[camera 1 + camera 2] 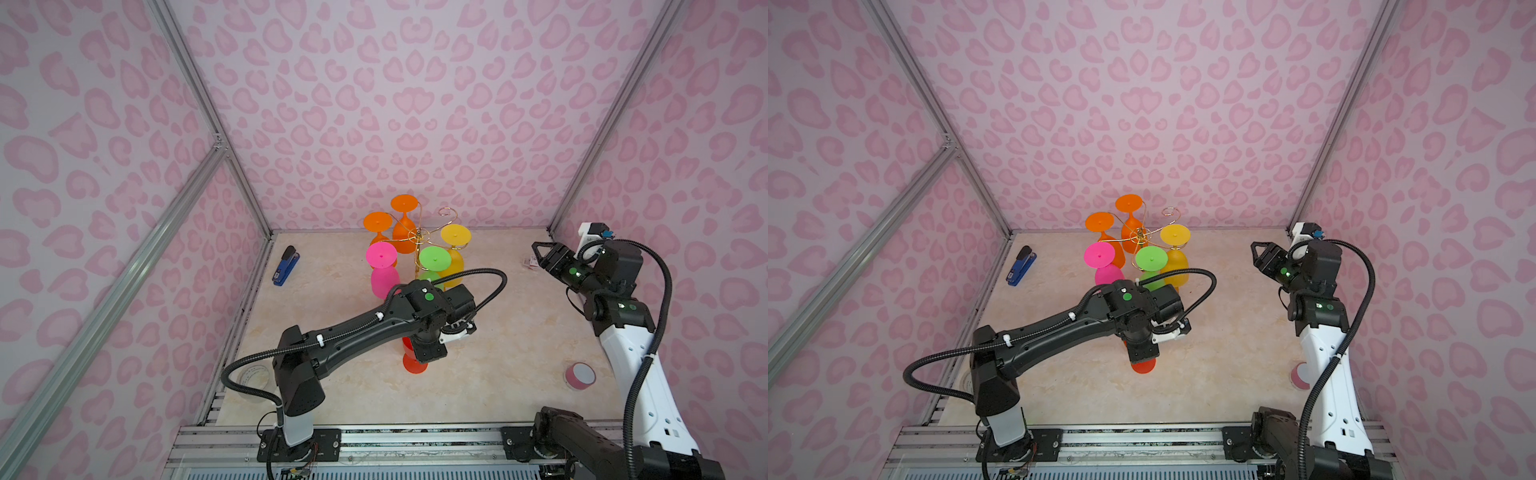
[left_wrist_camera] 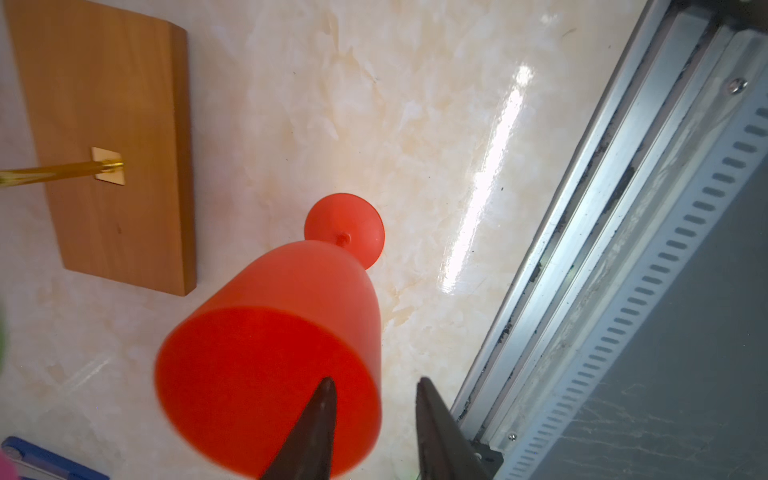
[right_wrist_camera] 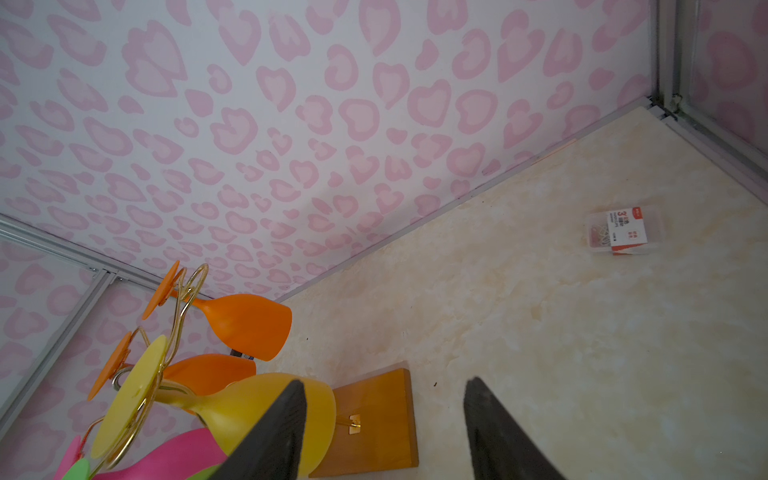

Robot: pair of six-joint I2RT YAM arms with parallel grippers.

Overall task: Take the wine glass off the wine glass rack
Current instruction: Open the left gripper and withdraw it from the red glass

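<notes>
Just below the left gripper (image 2: 375, 380): red wine glass (image 2: 270, 374) upright on the table (image 2: 415, 124), off the rack (image 1: 417, 236), near its base (image 2: 112, 124). Jaws parted astride the rim, gripping nothing. Remaining only: to withdraw.

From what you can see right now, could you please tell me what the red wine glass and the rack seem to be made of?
Red wine glass: likely plastic; frosted, matte walls, no glassy glints. Wine glass rack: thin gold-coloured metal wire, by its shiny highlights. Its base: wood, honey-brown with visible grain, smooth satin finish.
</notes>
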